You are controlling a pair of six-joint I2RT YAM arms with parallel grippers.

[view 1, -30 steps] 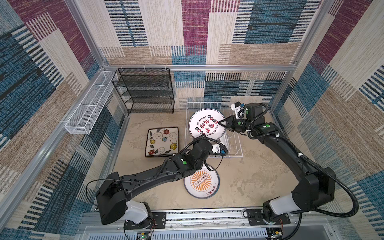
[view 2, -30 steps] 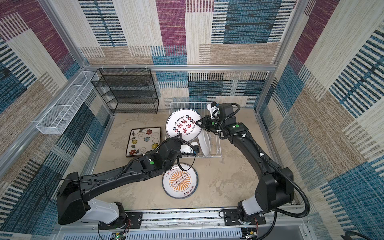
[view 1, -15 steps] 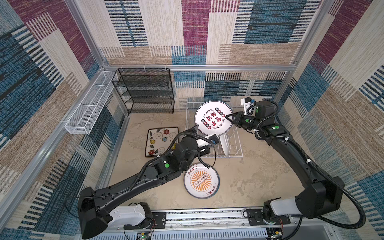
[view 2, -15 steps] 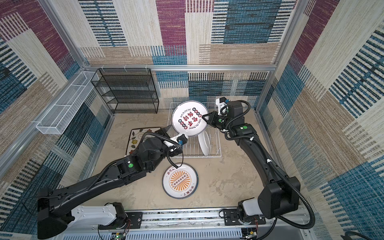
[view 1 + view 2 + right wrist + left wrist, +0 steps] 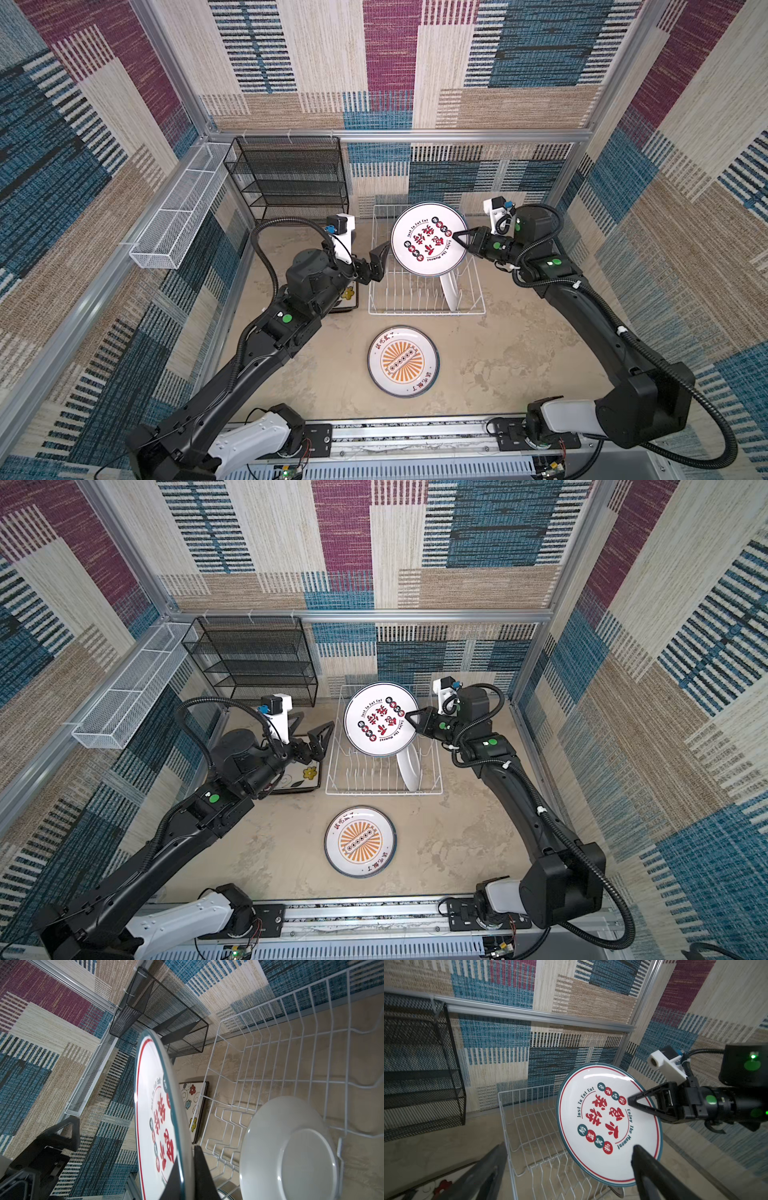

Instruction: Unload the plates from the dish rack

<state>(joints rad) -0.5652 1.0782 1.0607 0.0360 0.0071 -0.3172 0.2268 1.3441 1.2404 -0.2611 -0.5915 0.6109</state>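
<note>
My right gripper is shut on the rim of a round white plate with red and teal characters, holding it tilted above the white wire dish rack. The right wrist view shows the fingers pinching that plate edge-on. A plain white plate stands upright in the rack's right end. My left gripper hangs open and empty just left of the rack, facing the held plate. An orange sunburst plate lies flat in front of the rack. A square flowered plate lies partly under my left arm.
A black mesh shelf unit stands at the back left. A long white mesh basket hangs on the left wall. The enclosure walls close in behind and beside the rack. The arms' base rail runs along the front.
My left gripper has opened, left the front of the rack and swung up to the rack's left side. My right gripper has lifted the red-and-teal plate higher out of the rack.
</note>
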